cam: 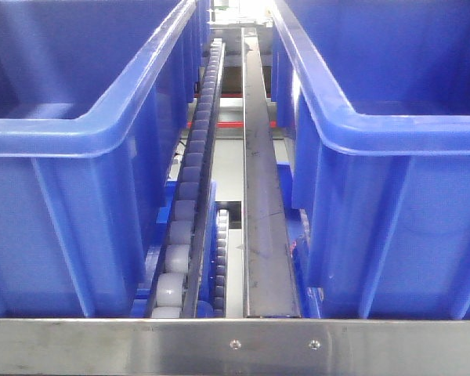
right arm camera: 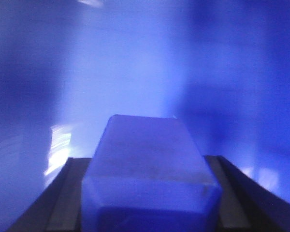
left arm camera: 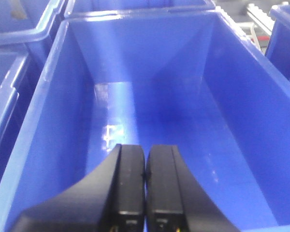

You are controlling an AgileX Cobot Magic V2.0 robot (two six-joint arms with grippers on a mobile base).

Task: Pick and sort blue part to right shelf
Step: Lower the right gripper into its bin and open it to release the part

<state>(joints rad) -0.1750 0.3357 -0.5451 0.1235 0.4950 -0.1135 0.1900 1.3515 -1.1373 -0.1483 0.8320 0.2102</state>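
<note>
Right gripper (right arm camera: 147, 193): dark fingers (right arm camera: 70, 193) clamped on the pale blue rectangular plastic part (right arm camera: 147, 164), bin-blue surface blurred behind | Left gripper (left arm camera: 145, 188): black jaws pressed together, holding nothing, over the deep blue plastic bin (left arm camera: 34, 125) | Front view: grey roller conveyor track (cam: 189, 196) running toward 12 o'clock between two blue bins.

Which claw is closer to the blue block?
Right. The right claw has the blue block squeezed between its fingers. The left claw is shut with nothing in it, hanging over an empty blue bin; no block shows there.
</note>
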